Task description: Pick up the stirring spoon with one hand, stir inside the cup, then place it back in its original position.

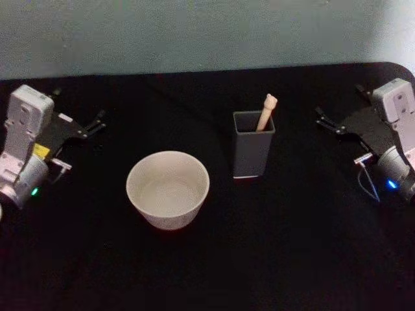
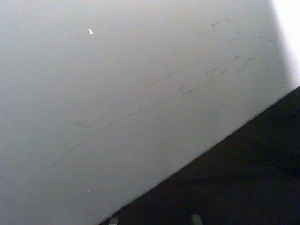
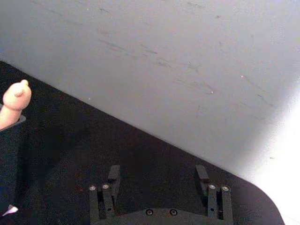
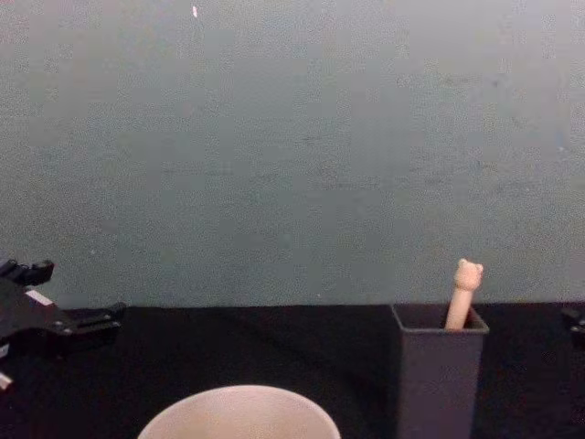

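I see the stirring spoon (image 1: 266,111) standing in the dark grey holder (image 1: 251,155), near the middle of the black bench (image 1: 292,246). Just the pale handle with the small bear head comes out above the rim, and it leans toward the far right corner of the holder. The lower part of the spoon is hidden inside, so I cannot tell how the bowl sits.

The cup (image 1: 170,219) stands upright to the left of the holder and a little nearer to me, apart from it. Its cream rim is wide and the inside looks pale.

The left gripper (image 1: 96,123) is held up at the left side of the bench, well apart from the cup. In the left wrist view the tips of its fingers (image 2: 196,218) are separated, with nothing between them.

The right gripper (image 1: 322,118) is at the right side of the bench, pointing toward the holder but apart from it. In the right wrist view its fingers (image 3: 114,174) are spread wide and hold nothing, and the bear head shows off to one side of them.
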